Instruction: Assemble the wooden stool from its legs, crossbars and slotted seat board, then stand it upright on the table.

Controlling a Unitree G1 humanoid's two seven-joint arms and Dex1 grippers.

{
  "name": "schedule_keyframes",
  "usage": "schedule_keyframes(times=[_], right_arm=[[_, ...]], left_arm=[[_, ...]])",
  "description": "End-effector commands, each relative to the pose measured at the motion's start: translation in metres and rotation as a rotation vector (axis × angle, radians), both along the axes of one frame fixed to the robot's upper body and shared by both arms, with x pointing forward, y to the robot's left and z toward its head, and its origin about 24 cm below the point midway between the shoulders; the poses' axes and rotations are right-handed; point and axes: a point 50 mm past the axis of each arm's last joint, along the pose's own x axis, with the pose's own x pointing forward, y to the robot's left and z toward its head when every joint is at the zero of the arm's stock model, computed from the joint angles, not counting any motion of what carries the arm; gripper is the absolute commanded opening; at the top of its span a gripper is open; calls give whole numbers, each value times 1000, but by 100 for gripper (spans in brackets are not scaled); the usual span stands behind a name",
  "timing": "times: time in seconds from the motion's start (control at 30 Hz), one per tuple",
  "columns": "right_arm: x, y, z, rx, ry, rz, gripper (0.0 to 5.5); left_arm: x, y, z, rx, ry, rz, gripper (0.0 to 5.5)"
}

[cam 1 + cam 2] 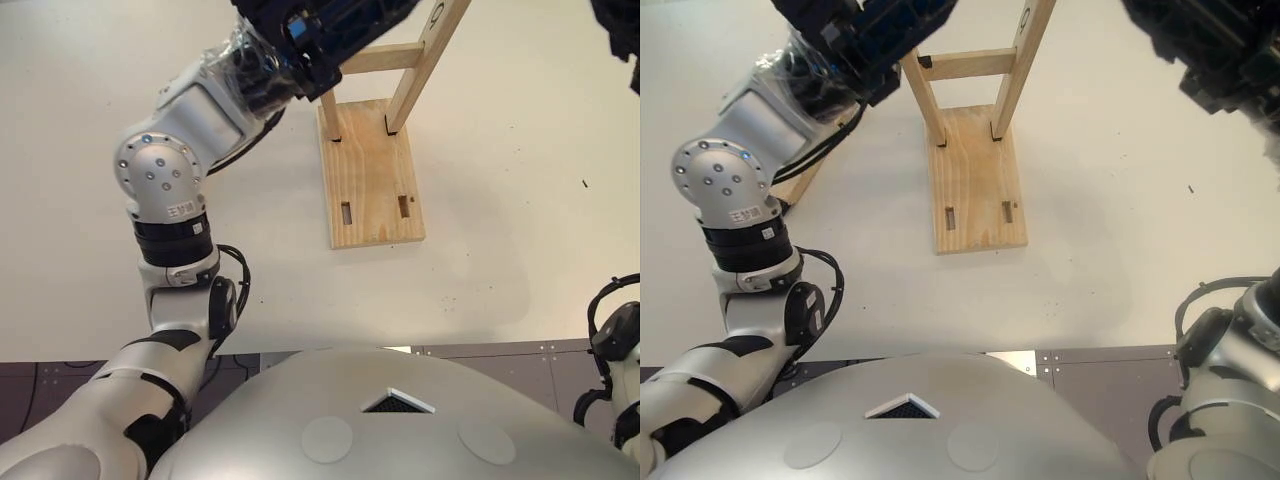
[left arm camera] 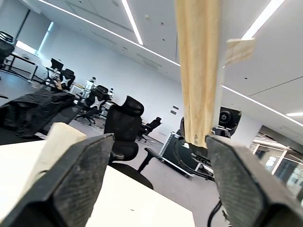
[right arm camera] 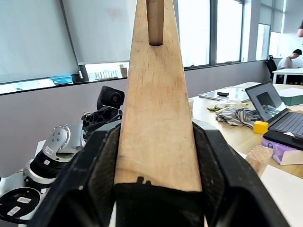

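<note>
Right gripper point(image 3: 156, 137) sits closest to us: both fingers point(image 3: 94, 170) pressed flat on a loose leg point(image 3: 154, 94), so it's clamped, w/ the mortise end pointing away. It's up on the right side, well apart from the seat board point(image 1: 375, 190), which lies flat on the table point(image 1: 520, 200), slots up. Leg frame point(image 1: 385, 57), i.e. two legs w/ one crossbar, stands upright in the board's two far slots. Left gripper point(image 2: 158, 142) is spread wide by that frame's left leg; the wood runs outside its fingers w/out being clamped. Two near slots point(image 1: 346, 212) are bare. One more wooden piece point(image 1: 795, 190) lies partly hidden on the table's left side.

We reckon the step in hand is seating the loose leg in a near slot, so approx half the legs are in. To do it well we'd turn the leg upright first and line its end square over the slot, mortise facing the neighbouring slot so a crossbar can go in. Then press straight down, no rocking. We'd steady the frame or board w/ the left gripper, since a flat board prob slides under a side push
</note>
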Motion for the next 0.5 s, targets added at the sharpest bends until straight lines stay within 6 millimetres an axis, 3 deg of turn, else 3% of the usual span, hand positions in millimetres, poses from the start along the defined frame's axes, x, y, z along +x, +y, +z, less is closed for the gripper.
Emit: schedule_keyframes(times=[0.03, 0.2, 0.43, 0.5], right_arm=[[-5, 21, -7, 2, 42, 70, 203], [-8, 30, -15, 19, 79, 92, 203], [-10, 34, -19, 22, 104, 106, 203], [-11, 35, -20, 23, 108, 113, 203]], left_arm=[[-11, -13, 7, -94, -6, -72, 414], [-8, -14, 15, -218, 26, -84, 479], [-8, -7, 31, -386, 23, -129, 479], [-9, -9, 34, -376, 8, -134, 451]])
